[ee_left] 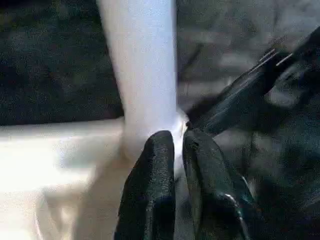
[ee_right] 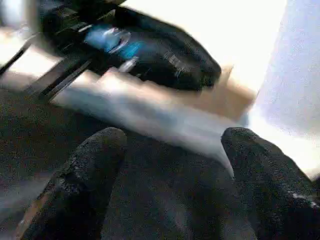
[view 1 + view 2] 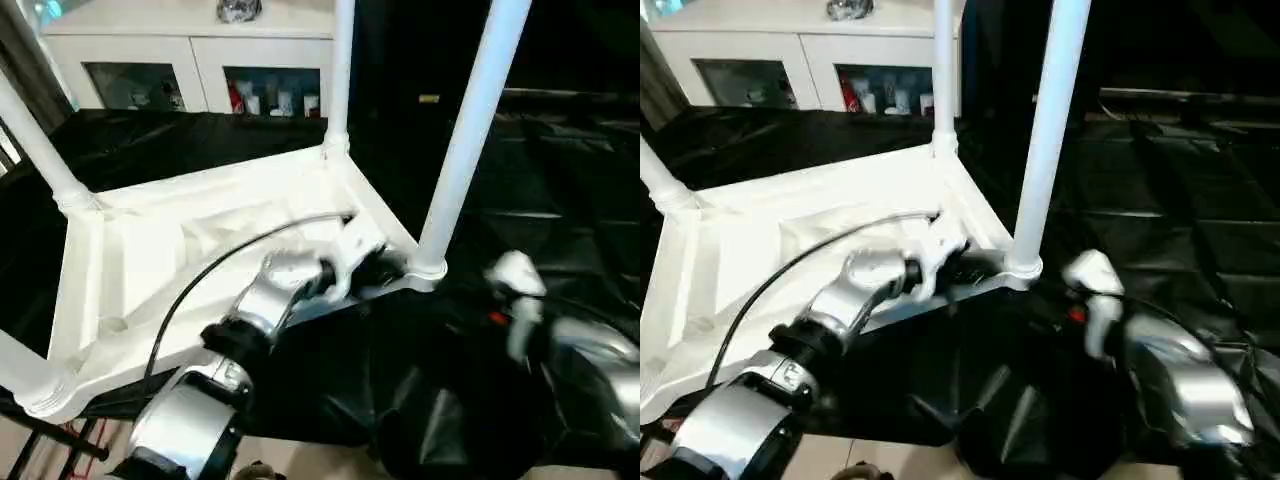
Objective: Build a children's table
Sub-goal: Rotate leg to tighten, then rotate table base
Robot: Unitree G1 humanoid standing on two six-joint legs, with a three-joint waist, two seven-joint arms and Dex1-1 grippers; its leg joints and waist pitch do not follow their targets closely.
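All four legs are running out past the picture edges: the near-right leg (image 3: 470, 130) and far-right leg (image 3: 341, 70) at the top, the two left legs (image 3: 35, 140) at the left side. The right end effector (image 2: 172, 165) is smearing with blur in the head views. Cabinet contents (image 3: 270, 98) are reading too small to identify.

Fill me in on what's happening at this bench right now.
A humanoid robot is assembling a children's table. The white tabletop lies upside down on a black-draped work table, with four white legs standing in its corner sockets. The left pincer, fingers nearly together, sits at the base of the nearest leg. The right pincer is open, holding nothing, close to that same corner.
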